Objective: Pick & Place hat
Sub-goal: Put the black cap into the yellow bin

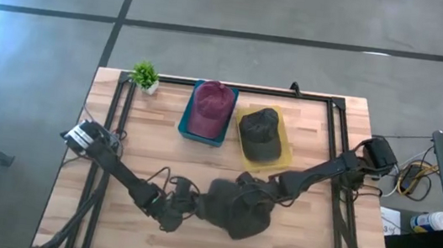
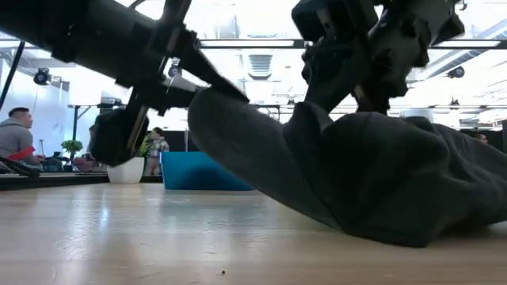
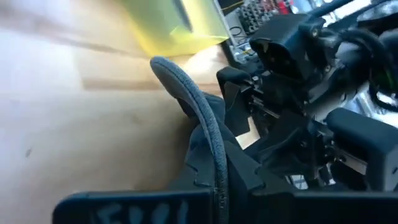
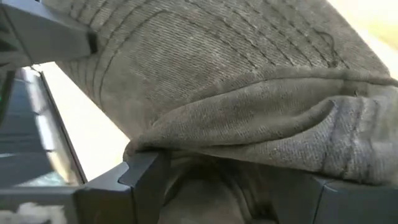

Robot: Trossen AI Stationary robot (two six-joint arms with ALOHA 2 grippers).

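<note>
My left gripper was clenched on the brim of the dark grey hat, fingers pinching its edge; the right gripper was clamped on the crown fabric from the far side. The hat hung between both grippers, brim tilted up, crown sagging onto the wooden table. Beyond the fingers, well apart: yellow bin w/ a black cap, blue bin w/ a maroon cap, small potted plant.

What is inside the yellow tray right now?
A dark cap lies in the yellow tray, filling most of it. Anything beneath the cap is covered.
</note>
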